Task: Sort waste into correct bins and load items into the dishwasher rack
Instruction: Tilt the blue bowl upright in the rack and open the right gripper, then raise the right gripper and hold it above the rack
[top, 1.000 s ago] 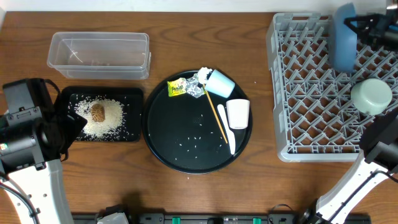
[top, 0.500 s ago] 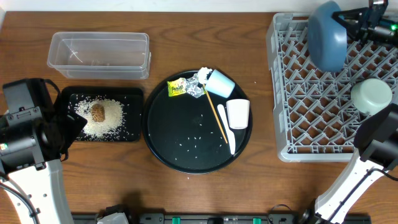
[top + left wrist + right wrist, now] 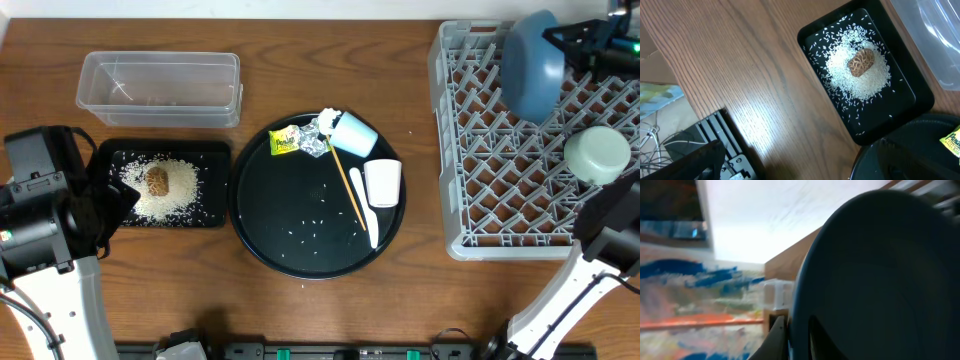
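Wooden table; rack pegs and mint bowl flank blue bowl.

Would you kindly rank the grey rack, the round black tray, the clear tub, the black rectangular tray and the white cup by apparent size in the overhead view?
1. grey rack
2. round black tray
3. clear tub and black rectangular tray: too alike to rank
4. white cup
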Controlling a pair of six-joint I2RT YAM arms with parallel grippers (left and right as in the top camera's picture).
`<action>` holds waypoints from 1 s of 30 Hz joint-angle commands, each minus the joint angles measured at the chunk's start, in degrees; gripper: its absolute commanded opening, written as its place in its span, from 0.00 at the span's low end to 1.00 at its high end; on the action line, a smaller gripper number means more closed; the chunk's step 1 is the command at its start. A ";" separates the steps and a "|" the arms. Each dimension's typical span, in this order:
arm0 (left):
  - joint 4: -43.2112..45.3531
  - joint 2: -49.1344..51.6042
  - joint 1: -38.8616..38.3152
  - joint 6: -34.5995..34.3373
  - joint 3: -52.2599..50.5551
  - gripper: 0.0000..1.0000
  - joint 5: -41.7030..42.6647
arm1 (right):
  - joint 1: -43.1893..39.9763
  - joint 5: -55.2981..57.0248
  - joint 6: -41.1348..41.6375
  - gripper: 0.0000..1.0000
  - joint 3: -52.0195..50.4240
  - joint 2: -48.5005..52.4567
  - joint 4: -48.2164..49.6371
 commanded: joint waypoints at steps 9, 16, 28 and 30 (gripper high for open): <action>-0.17 0.00 0.31 -0.26 0.26 0.98 -1.14 | -5.22 29.38 -1.64 0.40 3.23 1.01 -6.69; -0.17 0.00 0.31 -0.24 0.26 0.98 -1.14 | -4.74 41.40 0.33 0.42 20.33 1.01 -16.70; -0.17 0.00 0.31 -0.24 0.26 0.98 -1.14 | 3.04 53.48 0.87 0.50 44.96 0.68 -31.26; -0.17 0.02 0.31 -0.24 0.26 0.98 -1.14 | 4.76 54.97 2.93 0.50 46.31 -0.22 -32.52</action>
